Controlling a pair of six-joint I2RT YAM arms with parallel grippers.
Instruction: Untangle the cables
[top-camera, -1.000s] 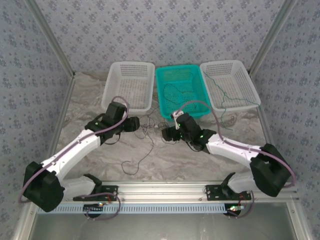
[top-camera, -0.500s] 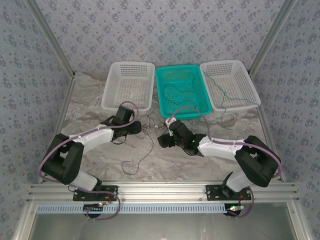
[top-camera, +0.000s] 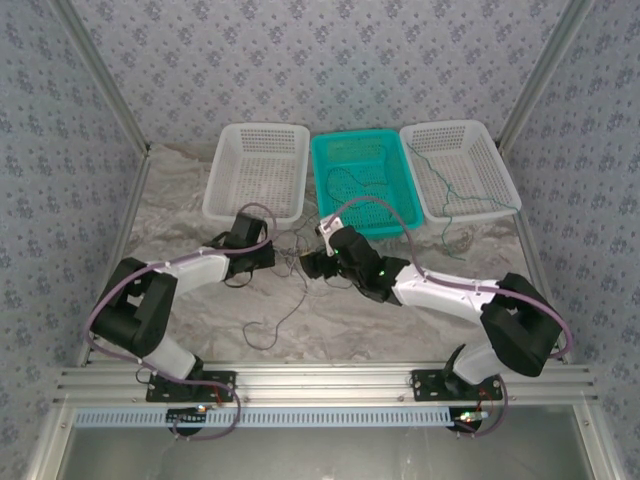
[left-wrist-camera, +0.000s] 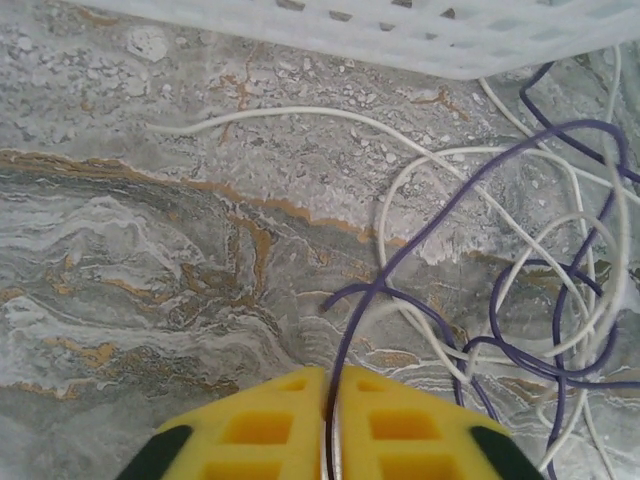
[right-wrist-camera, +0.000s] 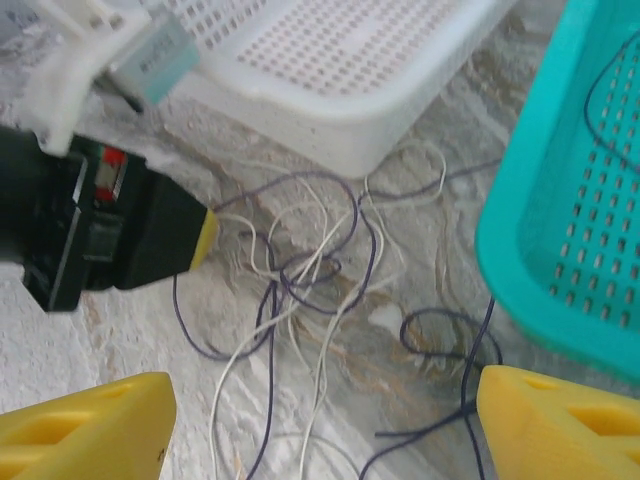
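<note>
Pinching a purple cable (left-wrist-camera: 345, 345) between its yellow pads (left-wrist-camera: 260, 425), the left gripper (left-wrist-camera: 331, 385) is closed tight. In its wrist view the strand rises out of the seam toward 12 o'clock, then swings off to 3 o'clock into the knot. There it loops through several whitish cables (left-wrist-camera: 300, 110) lying on the marbled tabletop (left-wrist-camera: 150, 250), with the rim of the left white basket (left-wrist-camera: 420, 30) along the 12 o'clock edge.

From above, the tangle of cables (top-camera: 293, 252) lies on the table between the two arms, just on the 6 o'clock side of the gap between the left white basket and the teal basket (top-camera: 362, 180). The left gripper reaches it from 9 o'clock and the right gripper (top-camera: 312, 262) from 3 o'clock. One loose strand (top-camera: 270, 325) trails off toward 6 o'clock.

The right gripper's fingers (right-wrist-camera: 80, 420) stand wide apart and hold nothing. In its wrist view they sit at the 7 and 5 o'clock corners, with the purple and whitish loops on the table between and beyond them. The left gripper's dark body and yellow tip show at 9 o'clock in that view, the teal basket at 3 o'clock.

More cables are elsewhere: a dark one (top-camera: 350, 185) lies inside the teal basket. A green one (top-camera: 445, 185) crosses the right white basket (top-camera: 480, 150) and hangs over its 6 o'clock rim. A thin bunch (top-camera: 455, 240) lies on the table just below that rim.
</note>
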